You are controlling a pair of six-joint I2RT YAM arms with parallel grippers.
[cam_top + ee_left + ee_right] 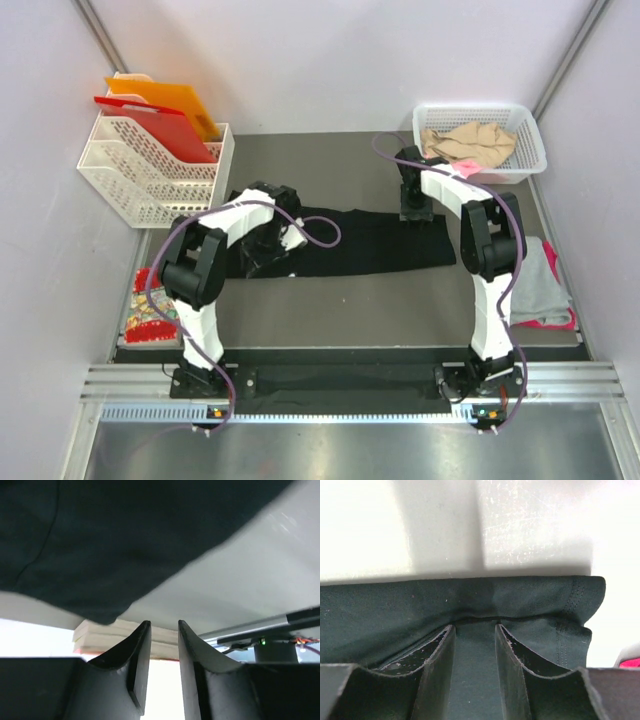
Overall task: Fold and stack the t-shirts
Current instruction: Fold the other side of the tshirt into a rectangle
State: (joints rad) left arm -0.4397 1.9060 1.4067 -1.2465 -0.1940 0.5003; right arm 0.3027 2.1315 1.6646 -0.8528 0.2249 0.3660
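1. Black shirt (370, 245) lies as a long folded band across mid counter (340, 305), running left to right. Beige shirt (470, 140) sits in the far-right basket (532, 158). Grey shirt (540, 280) lies on a pink shirt (555, 322) at the right edge.
2. Left claw (164, 625) is over the band's left end. The gap is narrow with nothing in it, and black cloth sits just beyond the tips.
3. Right claw (475, 627) is at the band's far edge, right end. It is also narrow and cloth fills the gap. Can't tell whether it's clamped or just straddling.
4. Handling, my read: light, soft and limp, with no stiffness. It will sag between two holds, and the layers will slide over each other. Not fragile.
5. Where to hold: pinch through all layers at the folded edge, close to the corners. The stitched hem (575, 595) is thicker, so it should slip less. Take both ends together so the band stays taut.
6. Risk: catching only the top layer, which would open the fold on the lift.
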